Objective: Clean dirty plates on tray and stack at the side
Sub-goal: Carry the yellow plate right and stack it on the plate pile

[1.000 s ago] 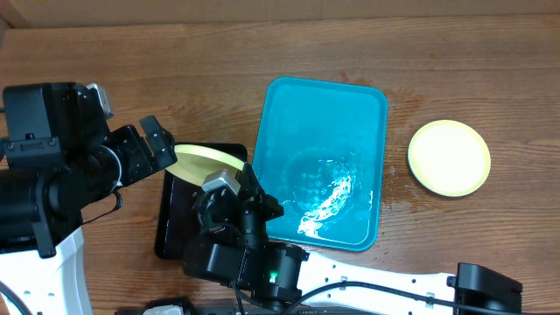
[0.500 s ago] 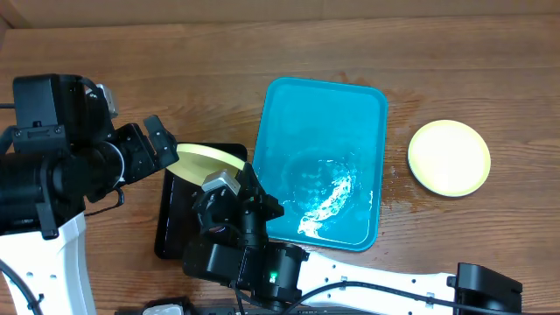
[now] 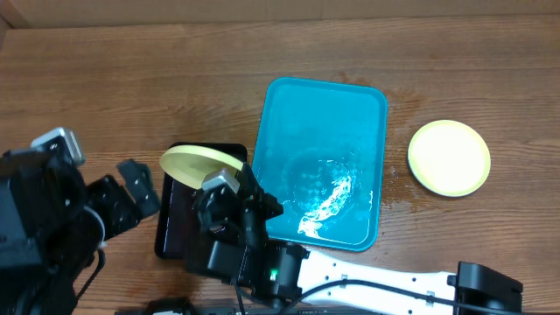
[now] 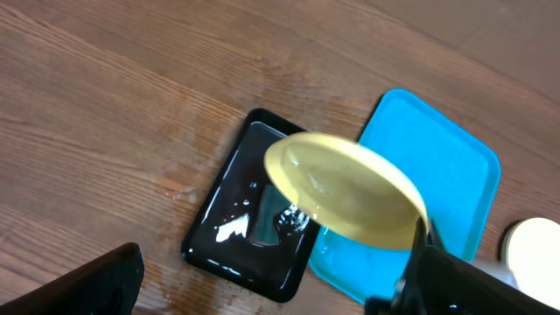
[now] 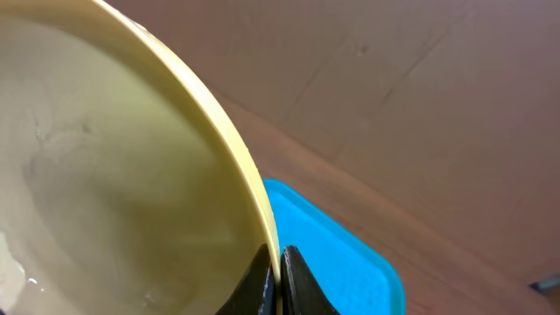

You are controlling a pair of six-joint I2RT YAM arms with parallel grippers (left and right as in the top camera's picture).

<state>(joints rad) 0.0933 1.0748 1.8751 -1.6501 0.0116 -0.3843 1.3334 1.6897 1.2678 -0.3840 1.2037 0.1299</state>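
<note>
Wooden table [image 3: 131,79] | right gripper [image 5: 278,265] pinches tilted plate [image 3: 188,162] | left gripper [image 3: 129,191] spread

Brown wooden table [image 3: 131,79]: grained, matt, with a damp sheen beside the turquoise rectangular plastic tray [image 3: 315,105].
Turquoise rectangular plastic tray: smooth, glossy, with wet glints.
Black rectangular plastic tray [image 3: 175,210], left of it: glossy, wet.
Yellow-green round plastic plate [image 3: 197,162], also left: smooth, faintly shiny.

Lab-like bench: wooden table [image 3: 105,79], cardboard backdrop [image 3: 262,9].
</note>
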